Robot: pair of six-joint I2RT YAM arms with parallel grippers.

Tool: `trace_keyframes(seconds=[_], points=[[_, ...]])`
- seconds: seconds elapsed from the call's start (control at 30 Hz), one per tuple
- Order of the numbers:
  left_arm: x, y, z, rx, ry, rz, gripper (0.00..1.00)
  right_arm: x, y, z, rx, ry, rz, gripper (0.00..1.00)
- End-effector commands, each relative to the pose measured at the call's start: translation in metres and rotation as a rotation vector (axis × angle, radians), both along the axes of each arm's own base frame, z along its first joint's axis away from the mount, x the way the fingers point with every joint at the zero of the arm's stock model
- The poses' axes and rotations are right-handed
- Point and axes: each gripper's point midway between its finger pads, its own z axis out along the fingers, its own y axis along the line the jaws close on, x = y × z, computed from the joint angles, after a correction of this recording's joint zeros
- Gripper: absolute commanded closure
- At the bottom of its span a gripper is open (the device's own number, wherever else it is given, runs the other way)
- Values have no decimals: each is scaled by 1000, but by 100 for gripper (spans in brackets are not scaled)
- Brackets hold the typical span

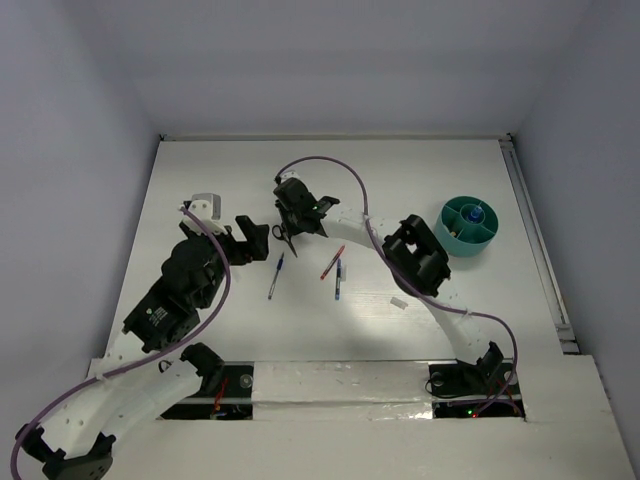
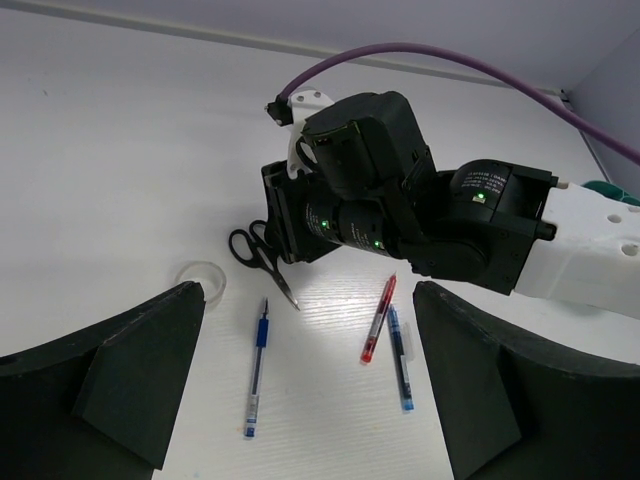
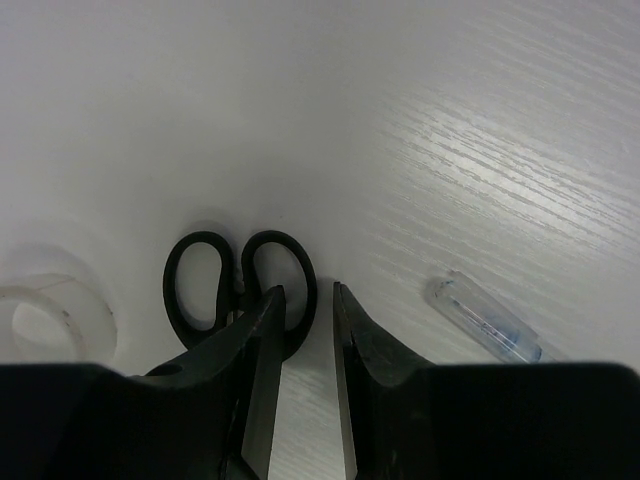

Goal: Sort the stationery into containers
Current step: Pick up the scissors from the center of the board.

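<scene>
"Black scissors (image 3: 237,275) flat on the counter (image 1: 420,180), right gripper (image 3: 308,290) down at the handles?"

"Yep. Jaws narrowed to a slit, the rim of one handle showing in it. Left gripper (image 2: 310,290) spread wide, empty, near the pens (image 2: 256,365). Teal tub (image 1: 455,242) well apart, by the counter's right edge."

A white table (image 1: 420,170) is bearing black scissors (image 2: 262,258), lying just beside a white ring (image 2: 200,280); a blue pen (image 2: 256,370) is lying near them; a red pen (image 2: 378,318) and a second blue pen (image 2: 400,358) are lying close together; a white eraser (image 1: 398,303) is resting nearby; a teal tub (image 1: 468,228) is standing far right.
</scene>
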Motion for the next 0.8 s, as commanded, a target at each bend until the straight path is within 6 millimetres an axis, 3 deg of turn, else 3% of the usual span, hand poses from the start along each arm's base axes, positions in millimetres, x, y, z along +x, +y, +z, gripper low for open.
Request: trace_keyframes(seconds=[0.0,0.07,0.17,0.2,0.33,0.37,0.4,0.43,0.5,0.53,0.57,0.6,0.63,0.67,0.73,0.77], points=[[5,-4,10,-25,-39,-7,17,-9,15,-1,33,21,54,68],[5,-3,10,-24,-38,-5,17,-11,12,-10,15,38,52,69],[6,-2,9,-24,-35,3,19,-15,5,-23,3,45,41,87],[6,-2,9,-23,-34,0,19,-17,2,-27,2,46,37,99],[1,-4,20,-62,-85,-27,28,-12,-3,-10,37,-20,48,100],[0,-3,21,-67,-90,-25,30,-9,-5,-1,58,-36,52,100],[0,-3,22,-68,-93,-25,33,-4,2,31,109,-101,77,100],[0,-4,21,-66,-89,-29,38,-5,-4,35,118,-112,88,100],[3,-10,18,-59,-76,-51,43,-3,-2,63,170,-161,130,100],[3,-13,16,-56,-68,-69,46,-5,-1,92,197,-208,160,100],[3,-17,15,-56,-64,-86,53,-13,-3,97,206,-207,193,100],[6,-18,15,-58,-63,-90,56,-15,-1,113,237,-246,215,100],[4,-25,15,-62,-60,-127,58,-22,-2,143,284,-281,236,100],[5,-27,16,-72,-68,-139,60,-36,-5,137,295,-255,276,100],[5,-37,14,-86,-56,-193,60,-52,-8,171,373,-299,323,100],[6,-39,13,-91,-50,-203,60,-62,-9,175,400,-291,352,100]])
